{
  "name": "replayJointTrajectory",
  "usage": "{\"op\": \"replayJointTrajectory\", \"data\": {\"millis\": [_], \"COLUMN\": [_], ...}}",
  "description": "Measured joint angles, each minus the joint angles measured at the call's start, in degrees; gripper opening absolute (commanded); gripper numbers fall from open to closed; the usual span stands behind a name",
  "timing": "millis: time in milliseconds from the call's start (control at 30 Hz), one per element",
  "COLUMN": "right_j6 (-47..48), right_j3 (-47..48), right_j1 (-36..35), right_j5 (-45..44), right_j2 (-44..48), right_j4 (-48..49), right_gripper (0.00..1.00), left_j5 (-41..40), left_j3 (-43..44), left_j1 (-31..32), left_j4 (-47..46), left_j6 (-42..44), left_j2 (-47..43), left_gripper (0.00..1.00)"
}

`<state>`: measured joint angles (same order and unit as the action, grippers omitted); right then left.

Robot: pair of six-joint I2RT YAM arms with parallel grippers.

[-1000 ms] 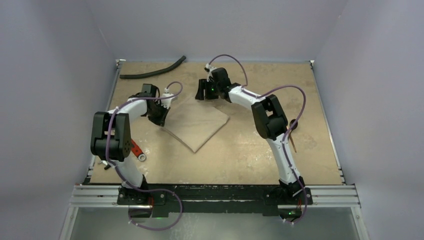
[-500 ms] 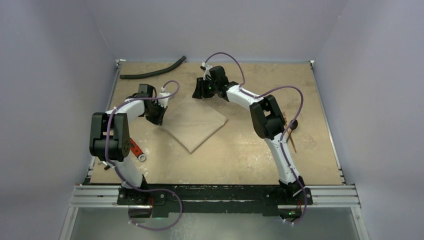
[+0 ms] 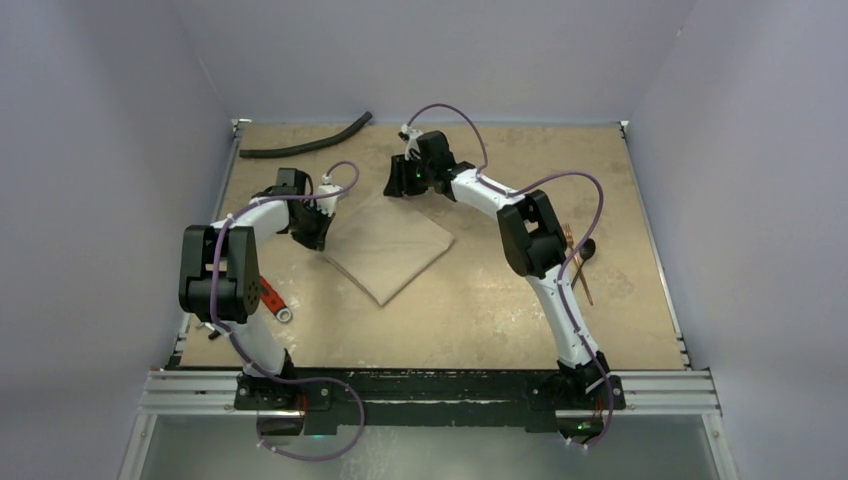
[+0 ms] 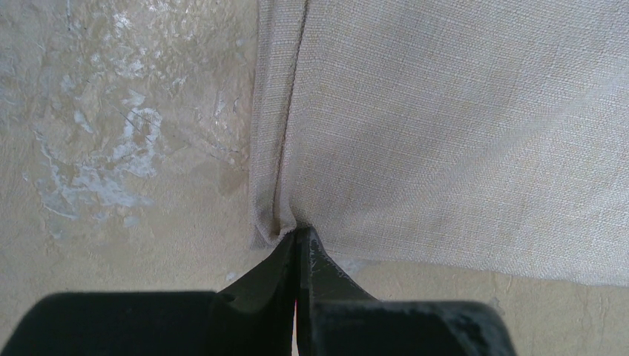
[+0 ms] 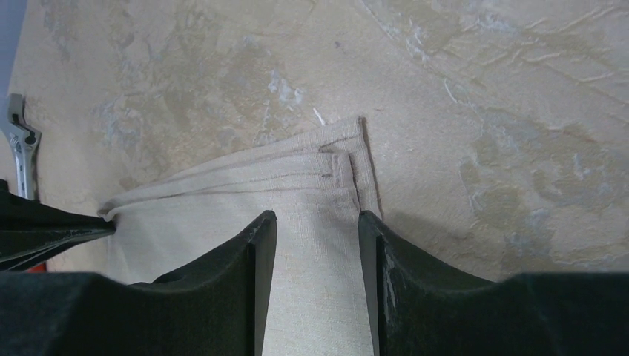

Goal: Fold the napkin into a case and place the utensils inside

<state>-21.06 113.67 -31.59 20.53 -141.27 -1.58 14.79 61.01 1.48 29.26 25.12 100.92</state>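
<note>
The napkin (image 3: pixel 390 245) lies folded as a beige diamond on the table's middle. My left gripper (image 3: pixel 318 236) is shut on its left corner; in the left wrist view the closed tips (image 4: pixel 298 236) pinch the bunched hem of the napkin (image 4: pixel 460 126). My right gripper (image 3: pixel 400 186) is open above the napkin's far corner; in the right wrist view its fingers (image 5: pixel 261 239) stand apart over the layered cloth (image 5: pixel 315 189). A copper fork (image 3: pixel 581 282) and a dark spoon bowl (image 3: pixel 588 248) lie right of the right arm, partly hidden by it.
A long black hose (image 3: pixel 305 141) lies at the far left. A red-handled wrench (image 3: pixel 273 301) lies by the left arm and also shows in the right wrist view (image 5: pixel 22 148). Grey walls enclose the table on three sides.
Both grippers have shifted slightly left, and the napkin has moved with them. Almost nothing has moved in the last half second.
</note>
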Motion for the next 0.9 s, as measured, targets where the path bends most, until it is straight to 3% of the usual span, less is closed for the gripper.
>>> {"op": "replayJointTrajectory", "data": {"millis": [200,400,500,567,667,767,900], "right_j6": [1.22,2.67,2.89,2.93,3.06,3.56,3.82], "right_j3": [0.85,0.85,0.85,0.81,0.72,0.76,1.16], "right_j1": [0.00,0.00,0.00,0.00,0.00,0.00,0.00], "right_j5": [-0.57,-1.81,-1.92,-1.90,-1.79,-1.88,-1.92], "right_j2": [-0.11,-0.13,-0.13,-0.13,-0.13,-0.13,-0.72], "right_j4": [-0.33,-1.14,-1.11,-1.07,-1.14,-1.27,-1.31], "right_gripper": [0.45,0.18,0.13,0.19,0.48,0.50,0.43], "left_j5": [0.02,0.02,0.02,0.02,0.02,0.04,0.07], "left_j3": [0.00,0.00,0.00,0.00,0.00,0.00,0.00], "left_j1": [0.00,0.00,0.00,0.00,0.00,0.00,0.00], "left_j4": [0.00,0.00,0.00,0.00,0.02,0.02,0.02], "left_j6": [0.02,0.00,0.00,0.02,0.00,0.00,0.00], "left_j2": [-0.02,-0.02,-0.02,-0.02,-0.02,-0.02,-0.02], "left_gripper": [0.00,0.00,0.00,0.00,0.00,0.00,0.00]}}
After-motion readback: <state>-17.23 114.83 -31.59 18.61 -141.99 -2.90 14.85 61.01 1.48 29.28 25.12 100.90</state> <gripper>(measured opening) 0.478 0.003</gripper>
